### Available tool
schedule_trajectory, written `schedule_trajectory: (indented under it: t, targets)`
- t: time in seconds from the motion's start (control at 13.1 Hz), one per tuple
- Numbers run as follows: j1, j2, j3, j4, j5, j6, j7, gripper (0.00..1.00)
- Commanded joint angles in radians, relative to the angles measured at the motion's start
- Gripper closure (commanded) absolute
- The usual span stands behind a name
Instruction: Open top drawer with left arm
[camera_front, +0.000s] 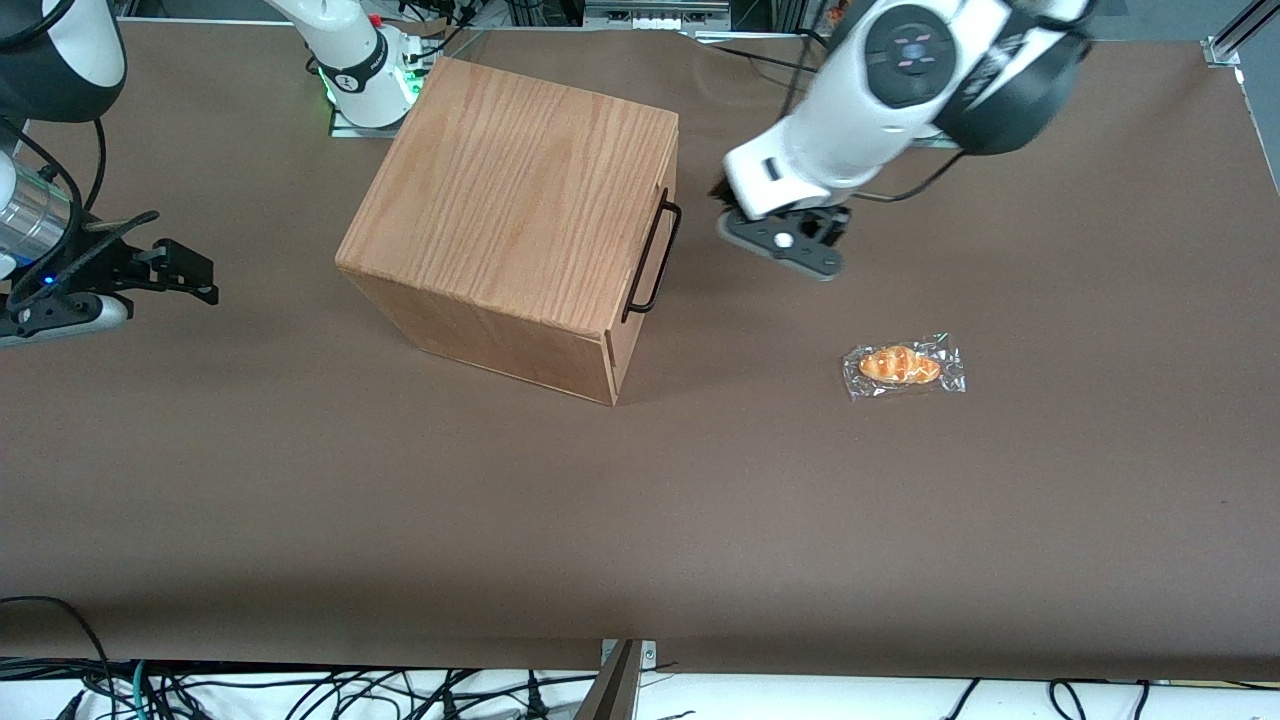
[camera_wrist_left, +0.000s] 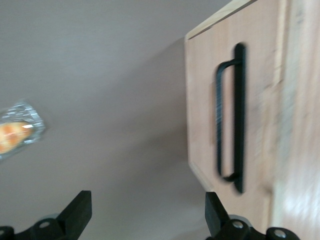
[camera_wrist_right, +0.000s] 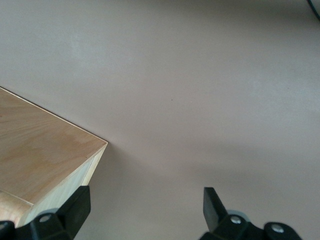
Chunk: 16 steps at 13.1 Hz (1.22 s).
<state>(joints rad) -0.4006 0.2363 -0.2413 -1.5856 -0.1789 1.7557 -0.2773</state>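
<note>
On the brown table (camera_front: 900, 560) in the front view, the wooden box (camera_front: 520, 215) is seen w/ the top drawer's black bar handle (camera_front: 652, 252) facing the left arm (camera_front: 880, 100); its gripper (camera_front: 782, 240) hovers just beside the handle, not touching. A wrapped croissant (camera_front: 903, 366) lies nearer the camera.

In the left wrist view, the fingers (camera_wrist_left: 77, 212) are spread, nothing held; the handle (camera_wrist_left: 231, 117) is off-centre. Probably the bar should be centred between the jaws before closing, then pulled straight out.
</note>
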Motion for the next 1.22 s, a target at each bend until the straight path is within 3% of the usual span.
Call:
schedule_trajectory:
  t: [0.0, 0.23, 1.14]
  targets:
    - [-0.053, 0.080, 0.010, 0.059, 0.051, 0.053, -0.060, 0.00]
    - [-0.058, 0.130, 0.010, 0.059, 0.093, 0.108, -0.062, 0.00]
    - [-0.092, 0.210, 0.005, 0.059, 0.085, 0.148, -0.048, 0.00]
